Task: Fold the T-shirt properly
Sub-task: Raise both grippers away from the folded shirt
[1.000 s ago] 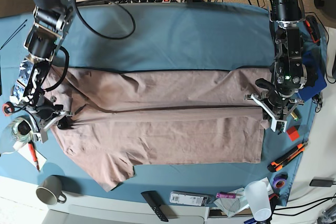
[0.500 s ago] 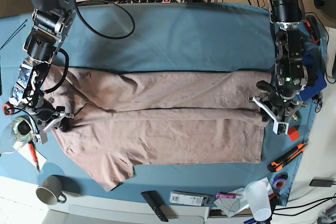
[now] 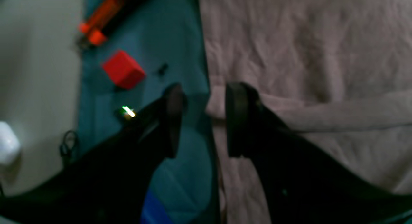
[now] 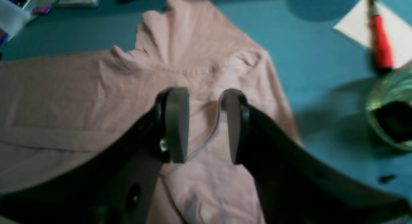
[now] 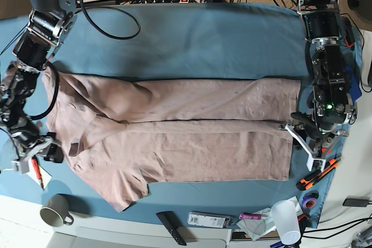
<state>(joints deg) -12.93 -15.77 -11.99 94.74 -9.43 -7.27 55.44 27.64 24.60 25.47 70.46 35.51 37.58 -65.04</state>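
Left gripper (image 3: pixel 201 119): jaws parted, nothing between, straddling hem edge of T-shirt (image 5: pixel 174 137). Right gripper (image 4: pixel 203 124): jaws parted, empty, hovering over shoulder area near collar. T-shirt flat on blue cloth (image 5: pixel 192 39), top half folded down to centre seam line. Long axis runs gripper to gripper, one arm at each end. Unfolded near half with sleeve (image 5: pixel 125 187) lies toward table front; judged next fold.

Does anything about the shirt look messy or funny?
Yes. One sleeve of the T-shirt sticks out toward the table's front edge, unfolded, and the folded-over flap lies wrinkled and uneven near the collar end.
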